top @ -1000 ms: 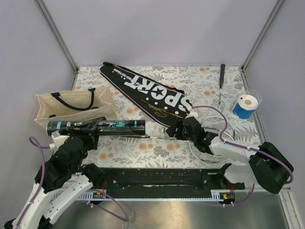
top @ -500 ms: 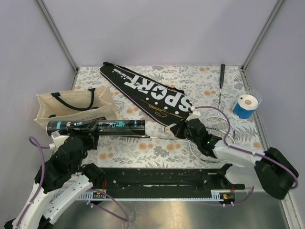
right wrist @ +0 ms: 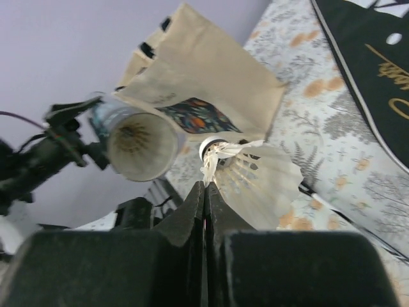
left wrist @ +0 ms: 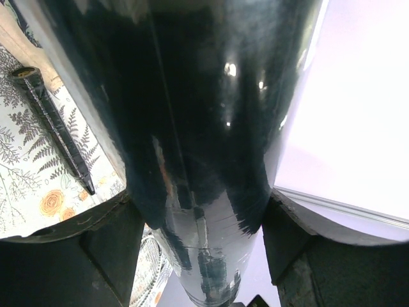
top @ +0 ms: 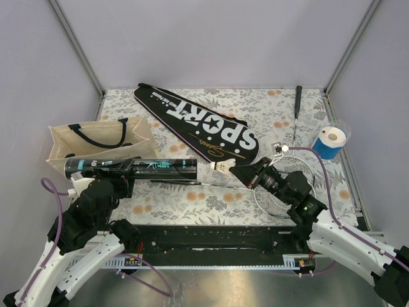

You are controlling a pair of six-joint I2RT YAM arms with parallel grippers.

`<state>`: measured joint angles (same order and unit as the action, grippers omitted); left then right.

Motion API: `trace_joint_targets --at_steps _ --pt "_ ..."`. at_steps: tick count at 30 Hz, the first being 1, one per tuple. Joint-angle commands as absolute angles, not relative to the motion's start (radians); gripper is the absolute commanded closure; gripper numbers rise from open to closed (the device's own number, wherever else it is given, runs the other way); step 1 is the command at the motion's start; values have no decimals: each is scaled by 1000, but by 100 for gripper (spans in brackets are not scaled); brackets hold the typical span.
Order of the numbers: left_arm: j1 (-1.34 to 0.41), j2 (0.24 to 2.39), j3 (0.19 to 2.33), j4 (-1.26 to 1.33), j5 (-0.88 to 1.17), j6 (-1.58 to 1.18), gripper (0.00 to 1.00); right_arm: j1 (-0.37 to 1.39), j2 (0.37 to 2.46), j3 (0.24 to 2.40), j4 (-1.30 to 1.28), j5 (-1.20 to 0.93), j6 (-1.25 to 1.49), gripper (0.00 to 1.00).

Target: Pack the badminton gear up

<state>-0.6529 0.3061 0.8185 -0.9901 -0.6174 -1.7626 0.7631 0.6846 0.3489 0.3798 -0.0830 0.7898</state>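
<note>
**Feather shuttlecock held up at the tube mouth**

White feathers, cork nose. The shuttlecock (right wrist: pixel 255 176) sits at the tip of your right tool (right wrist: pixel 204 192), whose fingers are pressed together on the rim of the feather skirt. The cork points left at the open end of the black tube (right wrist: pixel 137 146). From above there is a short gap between cork and mouth, with nothing in it that I can see.

Handling, as I judge it:
- The shuttlecock weighs almost nothing and its feathers are brittle. A pinch on the skirt edge is thin and may twist or split a vane. The cork would be the firmer hold.
- The tube is stiff and glossy, likely slippery and prone to roll. Your left tool (top: pixel 121 181) clamps it near mid-length, a finger on either side in the wrist view, and it lies level. It is lifted off the counter.
- The mouth is not much wider than the skirt, so the cork should go in first and square.

Surroundings:
- The "SPORT" cover (top: pixel 198 125) lies flat behind, its broad end just beside the shuttlecock. It looks soft and floppy.
- The racket (top: pixel 295 128) lies to the right, its head partly under your right arm. The frame is light and the shaft thin. Mind the strings when the arm drops.
- The beige tote bag (top: pixel 96 144) sits just behind the tube's closed end.
- The blue and white roll (top: pixel 330 142) is at the far right, well apart.
</note>
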Motion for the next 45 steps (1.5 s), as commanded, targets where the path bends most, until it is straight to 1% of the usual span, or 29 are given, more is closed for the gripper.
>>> trace_joint_targets --at_steps 1,4,7,10,17,21,32,39,42,45 --pt "-655 334 850 -897 -584 -1778 79 767 611 345 483 -193 856 100" --pt "-653 347 831 -891 -558 -1802 79 770 601 350 503 -212 880 100" --pt "-655 350 813 -871 -526 -1810 79 784 635 348 555 -216 903 100" --pt "-655 357 805 -862 -506 -1819 79 819 698 354 638 -215 923 100" --pt "-655 364 798 -842 -479 -1825 80 948 866 426 732 -124 897 100" --pt "-655 367 793 -836 -469 -1822 80 985 965 451 827 -92 899 100" --pt "-655 359 784 -802 -425 -1833 80 1025 1158 509 994 -41 907 100" --pt "-654 338 787 -795 -413 -1835 80 1031 1291 492 1216 -71 998 100" --pt "-655 322 788 -798 -420 -1829 80 1031 1312 465 1287 -72 1017 100" --pt "-655 310 802 -810 -425 -1821 80 1031 1290 428 1292 -54 1002 100"
